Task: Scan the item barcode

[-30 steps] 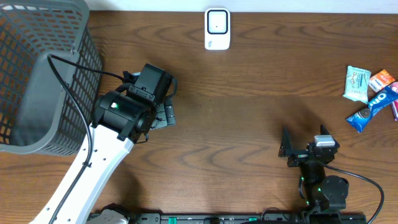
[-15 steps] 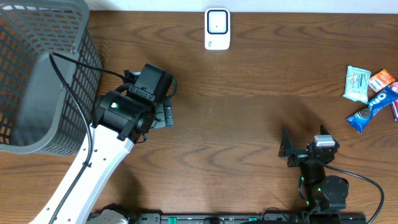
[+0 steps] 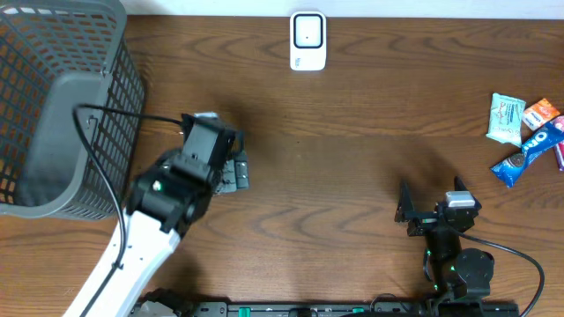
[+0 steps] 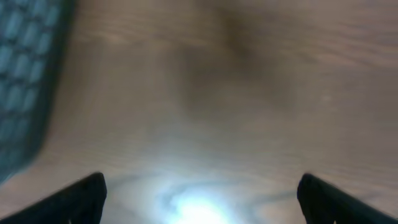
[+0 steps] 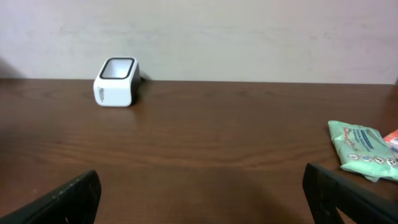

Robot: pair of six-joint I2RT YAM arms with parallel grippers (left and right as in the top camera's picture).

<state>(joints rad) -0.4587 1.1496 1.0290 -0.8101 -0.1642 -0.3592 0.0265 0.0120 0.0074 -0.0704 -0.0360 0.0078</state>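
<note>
Snacks (image 3: 506,119) lie in a little bunch at the far right edge of the table (image 3: 352,132), and no pincer touches them. The white scanner (image 3: 307,40) sits at the top middle, well apart from the snacks. The right pincer (image 3: 430,198) is near the front of the table, its two fingers wide apart and empty. The left pincer (image 3: 232,169) is beside the gray basket (image 3: 53,106), over bare wood, with its fingers wide apart and empty too.

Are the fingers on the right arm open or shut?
Open. The black fingers of the right gripper stand far apart in its wrist view, only brown wooden table between them.
</note>
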